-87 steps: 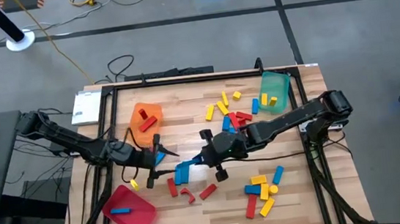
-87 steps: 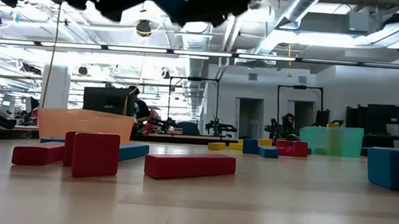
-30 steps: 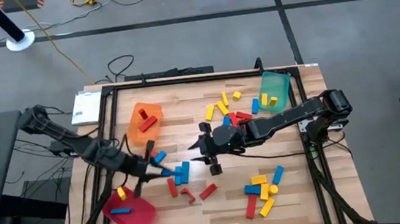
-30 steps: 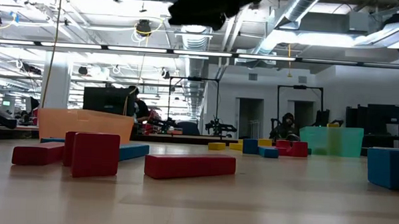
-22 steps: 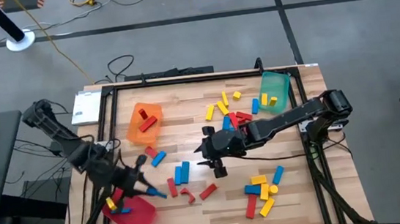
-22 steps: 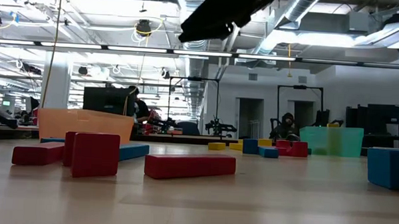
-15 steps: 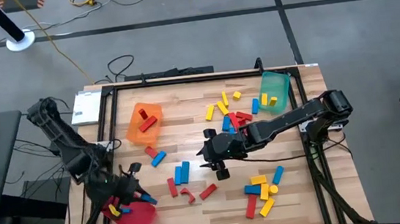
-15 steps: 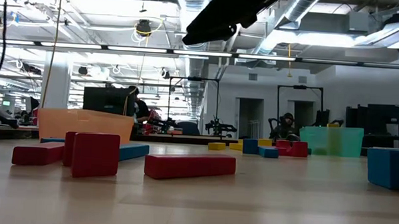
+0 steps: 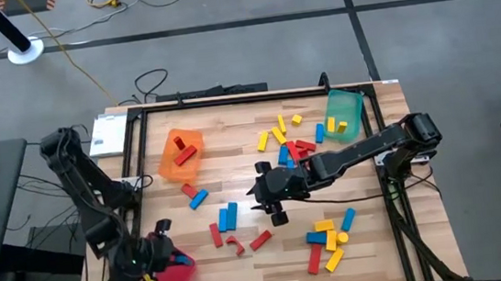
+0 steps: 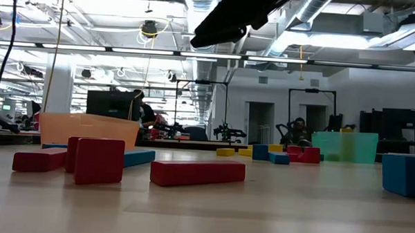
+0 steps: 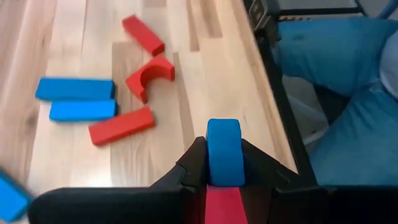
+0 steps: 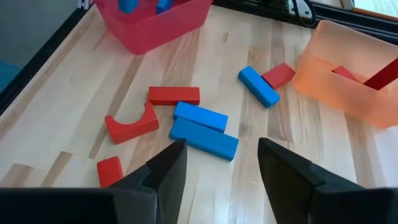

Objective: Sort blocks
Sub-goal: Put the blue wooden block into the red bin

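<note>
Blocks point(image 9: 306, 147) lie scattered across the wooden table point(image 9: 262, 259) — red, blue, yellow. At far left, over the red tray point(image 9: 177, 275), the left gripper point(image 11: 225, 163) is clamped on a blue block point(image 11: 224, 151). Mid-table, the right gripper point(image 12: 217, 163) hovers above two blue bars point(image 12: 203, 129), fingers apart — empty.

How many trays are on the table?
3, seen from above: orange tray at the table's upper left, green tray upper right, red tray lower left. None looks hidden.

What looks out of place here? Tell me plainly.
Blue blocks sit in the red tray, while red blocks sit in the orange tray; the trays' colours do not match their contents.
</note>
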Tool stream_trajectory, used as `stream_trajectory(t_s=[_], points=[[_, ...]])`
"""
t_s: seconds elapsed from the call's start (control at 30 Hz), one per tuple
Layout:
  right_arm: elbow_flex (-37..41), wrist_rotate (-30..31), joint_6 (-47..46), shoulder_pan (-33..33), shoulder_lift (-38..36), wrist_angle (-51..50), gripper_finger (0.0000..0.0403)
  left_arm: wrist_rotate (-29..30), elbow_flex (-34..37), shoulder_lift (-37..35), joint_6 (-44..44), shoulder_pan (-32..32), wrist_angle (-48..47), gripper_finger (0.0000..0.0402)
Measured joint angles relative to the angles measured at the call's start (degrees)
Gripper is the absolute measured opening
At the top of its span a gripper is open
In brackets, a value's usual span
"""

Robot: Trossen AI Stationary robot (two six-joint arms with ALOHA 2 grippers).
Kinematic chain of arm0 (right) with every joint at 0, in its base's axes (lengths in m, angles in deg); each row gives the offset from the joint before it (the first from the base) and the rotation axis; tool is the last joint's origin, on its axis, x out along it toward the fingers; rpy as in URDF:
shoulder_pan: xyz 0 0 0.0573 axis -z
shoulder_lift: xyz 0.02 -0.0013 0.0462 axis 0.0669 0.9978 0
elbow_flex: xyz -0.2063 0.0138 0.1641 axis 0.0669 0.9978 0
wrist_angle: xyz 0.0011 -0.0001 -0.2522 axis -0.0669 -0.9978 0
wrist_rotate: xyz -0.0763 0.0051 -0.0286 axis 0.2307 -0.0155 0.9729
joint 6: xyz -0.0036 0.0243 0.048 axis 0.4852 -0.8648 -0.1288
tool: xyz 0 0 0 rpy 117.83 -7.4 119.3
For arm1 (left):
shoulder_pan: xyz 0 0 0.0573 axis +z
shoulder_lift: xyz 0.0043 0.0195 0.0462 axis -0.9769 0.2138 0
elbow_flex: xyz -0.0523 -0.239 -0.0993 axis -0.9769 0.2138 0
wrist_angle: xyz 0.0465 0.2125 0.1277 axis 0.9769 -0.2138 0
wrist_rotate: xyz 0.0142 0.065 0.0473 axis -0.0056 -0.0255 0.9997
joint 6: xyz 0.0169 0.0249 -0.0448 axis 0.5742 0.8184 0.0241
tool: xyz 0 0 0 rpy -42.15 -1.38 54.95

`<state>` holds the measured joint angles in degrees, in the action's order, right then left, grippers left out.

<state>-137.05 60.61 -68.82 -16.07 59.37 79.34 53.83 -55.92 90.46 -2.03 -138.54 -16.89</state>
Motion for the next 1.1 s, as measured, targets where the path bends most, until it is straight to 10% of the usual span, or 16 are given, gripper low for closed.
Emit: stream_trajectory(t_s=[1.1], points=[[0.02, 0.00, 1.55, -0.91, -0.02, -1.30, 0.0209, 1.52, -0.02, 16.43, -17.36, -0.98, -1.21, 0.0070]])
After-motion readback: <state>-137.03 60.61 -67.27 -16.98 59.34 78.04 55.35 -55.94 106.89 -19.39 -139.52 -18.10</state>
